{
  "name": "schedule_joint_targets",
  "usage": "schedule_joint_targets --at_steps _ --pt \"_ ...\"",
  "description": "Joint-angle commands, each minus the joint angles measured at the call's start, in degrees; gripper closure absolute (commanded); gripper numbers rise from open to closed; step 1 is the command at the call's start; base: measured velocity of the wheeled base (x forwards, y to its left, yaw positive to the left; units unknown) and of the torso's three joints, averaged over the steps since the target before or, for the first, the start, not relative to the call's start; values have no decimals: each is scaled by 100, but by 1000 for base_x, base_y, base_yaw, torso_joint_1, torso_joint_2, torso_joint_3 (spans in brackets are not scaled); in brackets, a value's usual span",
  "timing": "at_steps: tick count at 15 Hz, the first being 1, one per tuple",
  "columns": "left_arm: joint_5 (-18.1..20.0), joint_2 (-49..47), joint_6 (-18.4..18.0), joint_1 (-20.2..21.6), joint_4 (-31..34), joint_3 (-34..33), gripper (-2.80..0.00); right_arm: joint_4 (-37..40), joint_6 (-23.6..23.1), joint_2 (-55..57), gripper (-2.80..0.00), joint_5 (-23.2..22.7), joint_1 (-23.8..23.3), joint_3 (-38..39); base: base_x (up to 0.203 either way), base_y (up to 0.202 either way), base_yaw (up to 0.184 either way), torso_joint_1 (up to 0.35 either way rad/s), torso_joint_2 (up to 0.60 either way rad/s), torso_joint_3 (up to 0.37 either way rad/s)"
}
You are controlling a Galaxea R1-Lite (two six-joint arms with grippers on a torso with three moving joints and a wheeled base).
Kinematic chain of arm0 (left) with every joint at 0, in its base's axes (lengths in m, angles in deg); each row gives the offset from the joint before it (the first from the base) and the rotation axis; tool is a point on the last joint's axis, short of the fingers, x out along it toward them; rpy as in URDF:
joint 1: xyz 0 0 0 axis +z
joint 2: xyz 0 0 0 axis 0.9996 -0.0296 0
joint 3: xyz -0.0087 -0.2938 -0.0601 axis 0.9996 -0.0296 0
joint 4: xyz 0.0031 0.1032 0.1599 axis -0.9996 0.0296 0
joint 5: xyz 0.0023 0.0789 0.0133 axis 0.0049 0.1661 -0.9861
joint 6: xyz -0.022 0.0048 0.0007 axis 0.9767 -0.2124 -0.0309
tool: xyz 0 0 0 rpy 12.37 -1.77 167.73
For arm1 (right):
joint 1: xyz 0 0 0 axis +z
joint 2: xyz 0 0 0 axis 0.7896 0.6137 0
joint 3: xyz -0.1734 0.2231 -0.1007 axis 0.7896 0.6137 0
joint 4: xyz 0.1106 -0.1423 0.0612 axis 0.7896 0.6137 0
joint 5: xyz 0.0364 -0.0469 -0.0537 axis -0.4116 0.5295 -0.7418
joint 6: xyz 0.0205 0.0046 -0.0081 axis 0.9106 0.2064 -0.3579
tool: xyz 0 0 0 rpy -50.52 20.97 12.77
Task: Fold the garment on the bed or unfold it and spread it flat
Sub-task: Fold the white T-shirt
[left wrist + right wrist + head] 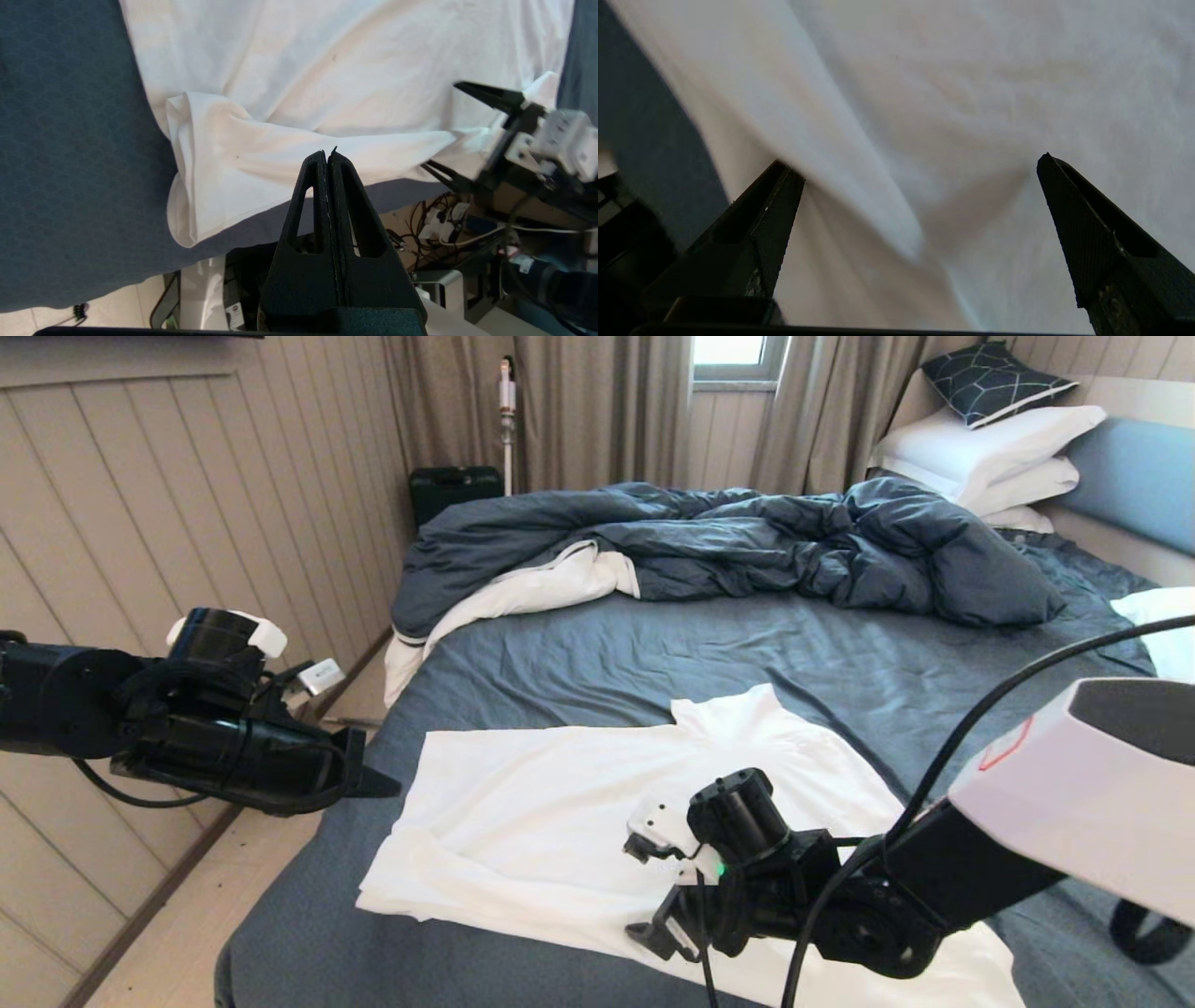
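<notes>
The white garment (541,803) lies spread on the near part of the bed (653,653), neck piece toward the duvet, with its near left corner doubled over into a thick fold (224,177). My right gripper (635,889) is low over the garment's near edge, open, and a raised ridge of white cloth (859,177) runs between its fingers (1087,224). In the left wrist view the right gripper (439,124) stands at that same edge. Beside the bed's left edge, apart from the cloth, my left gripper (387,787) hangs shut and empty, its tips (327,151) pointing at the fold.
A rumpled dark blue duvet (747,541) with white lining fills the far half of the bed. White pillows (990,448) are stacked at the headboard. A panelled wall and a narrow strip of floor (187,933) run along the left. Cables (448,219) hang below the bed's near edge.
</notes>
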Motion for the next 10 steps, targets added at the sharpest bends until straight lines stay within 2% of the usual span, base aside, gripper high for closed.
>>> schedule_joint_targets --at_steps 1,10 --pt "103 25 12 2 11 -2 0 -14 -11 311 -280 44 -48 -277 0 0 0 0 0 0" --pt "220 41 17 3 3 -13 0 40 -69 1273 -280 742 -417 -1856 0 0 0 0 0 0"
